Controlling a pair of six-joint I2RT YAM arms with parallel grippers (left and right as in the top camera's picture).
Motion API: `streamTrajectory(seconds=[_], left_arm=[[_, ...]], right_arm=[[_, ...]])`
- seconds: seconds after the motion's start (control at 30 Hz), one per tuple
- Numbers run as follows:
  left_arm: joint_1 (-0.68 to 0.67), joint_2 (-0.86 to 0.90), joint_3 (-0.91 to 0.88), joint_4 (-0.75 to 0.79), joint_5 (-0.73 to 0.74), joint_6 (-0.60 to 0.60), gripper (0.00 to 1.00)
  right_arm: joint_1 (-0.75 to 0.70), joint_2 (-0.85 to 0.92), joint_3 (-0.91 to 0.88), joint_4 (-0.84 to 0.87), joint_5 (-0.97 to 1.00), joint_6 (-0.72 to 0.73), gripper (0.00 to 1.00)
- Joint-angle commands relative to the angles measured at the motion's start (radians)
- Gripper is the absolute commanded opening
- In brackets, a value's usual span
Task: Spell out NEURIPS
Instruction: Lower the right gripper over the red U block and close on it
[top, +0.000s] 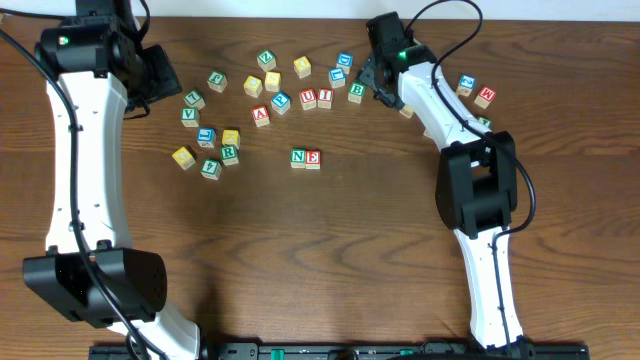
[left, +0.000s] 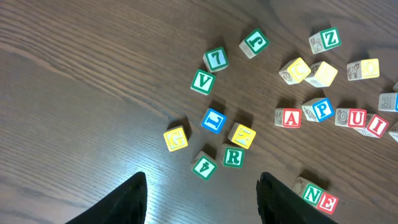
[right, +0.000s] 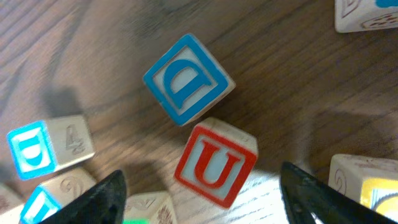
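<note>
Jaws stand apart on both sides: my right gripper (right: 202, 174) straddles the red U cube (right: 216, 163) without touching, left gripper (left: 202, 186) hangs empty. I see N cube (top: 299, 158) and E cube (top: 313, 159) touching on the table (top: 340, 260).

The green-framed N block (top: 298, 157) and the red-framed E block (top: 313, 159) sit flush side by side, letters up, N on the left, well apart from the rest. Farther back, the red U block (top: 308, 97) and the red I block (top: 324, 97) also touch in a pair, letters up. The blue P block (top: 281, 101) lies just left of the U, turned at an angle. The plain yellow block (top: 272, 81) sits just behind the P. The green R block (left: 232, 155) lies off to the left.
</note>
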Motion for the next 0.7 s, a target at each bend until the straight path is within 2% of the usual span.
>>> streamTrajectory(seconds=[0.0, 0.2, 0.27, 0.4, 0.67], left_arm=[[-0.003, 0.009, -0.004, -0.003, -0.002, -0.009, 0.56], [-0.003, 0.01, -0.004, -0.003, -0.002, -0.009, 0.56], [-0.003, 0.01, -0.004, -0.003, -0.002, -0.009, 0.56], [-0.003, 0.01, -0.004, -0.002, -0.002, -0.009, 0.56], [-0.002, 0.01, -0.004, -0.003, -0.002, -0.009, 0.56]], right_arm=[[-0.016, 0.016, 0.01, 0.002, 0.056, 0.012, 0.69], [-0.016, 0.016, 0.01, 0.002, 0.056, -0.042, 0.63], [-0.016, 0.016, 0.01, 0.002, 0.056, -0.056, 0.56], [-0.013, 0.016, 0.01, -0.003, 0.055, -0.076, 0.51], [-0.013, 0.016, 0.01, -0.069, 0.055, -0.093, 0.5]])
